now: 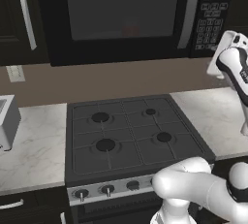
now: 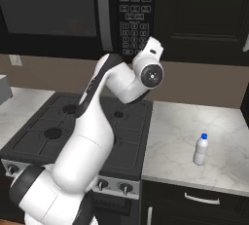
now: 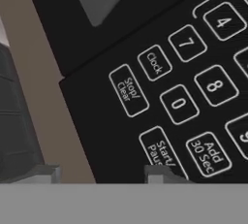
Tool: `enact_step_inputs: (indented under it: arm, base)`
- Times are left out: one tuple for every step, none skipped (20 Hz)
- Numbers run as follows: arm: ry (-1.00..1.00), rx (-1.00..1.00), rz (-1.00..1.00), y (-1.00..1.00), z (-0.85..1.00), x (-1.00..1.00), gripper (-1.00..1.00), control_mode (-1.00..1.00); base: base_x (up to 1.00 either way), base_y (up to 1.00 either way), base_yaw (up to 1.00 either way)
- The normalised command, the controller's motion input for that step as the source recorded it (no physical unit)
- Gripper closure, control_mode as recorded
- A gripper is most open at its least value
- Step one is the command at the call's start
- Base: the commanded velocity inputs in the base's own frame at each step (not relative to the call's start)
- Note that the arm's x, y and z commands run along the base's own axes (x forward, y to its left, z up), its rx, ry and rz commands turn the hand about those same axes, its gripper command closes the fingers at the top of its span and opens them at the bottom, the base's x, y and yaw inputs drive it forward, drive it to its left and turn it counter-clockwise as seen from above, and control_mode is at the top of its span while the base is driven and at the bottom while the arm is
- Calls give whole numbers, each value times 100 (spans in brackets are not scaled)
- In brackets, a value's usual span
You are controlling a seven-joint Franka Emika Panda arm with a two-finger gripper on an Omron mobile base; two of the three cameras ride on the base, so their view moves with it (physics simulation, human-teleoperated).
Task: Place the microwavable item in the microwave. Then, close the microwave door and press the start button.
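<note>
Two fingertips (image 3: 162, 172) barely show, so I cannot tell my end effector's (image 3: 104, 173) state; it's up against the microwave (image 1: 121, 19) keypad (image 3: 193, 102), door (image 1: 116, 9) shut.

On the keypad panel (image 3: 160, 97) of the microwave (image 1: 126, 14), seen close from the hand view, the buttons read "Stop/Clear" (image 3: 128, 90), "Clock" (image 3: 155, 63), "Start/Pause" with its end cut off (image 3: 162, 154), and "Add 30 Sec" (image 3: 207, 153); the digit keys show "4" (image 3: 223, 23), "7" (image 3: 187, 43), "8" (image 3: 215, 85) and "0" (image 3: 178, 104); in both base views the keypad's lettering is too small to read.
</note>
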Motion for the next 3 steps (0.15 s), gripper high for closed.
enact_step_inputs:
  arm:
    - [0,2,0,0,-13,36,-100,-100]
    - [0,3,0,0,-13,36,-100,-100]
    - [0,2,0,0,-13,37,-100,-100]
  base:
    - [0,0,0]
    - [0,0,0]
    - [0,0,0]
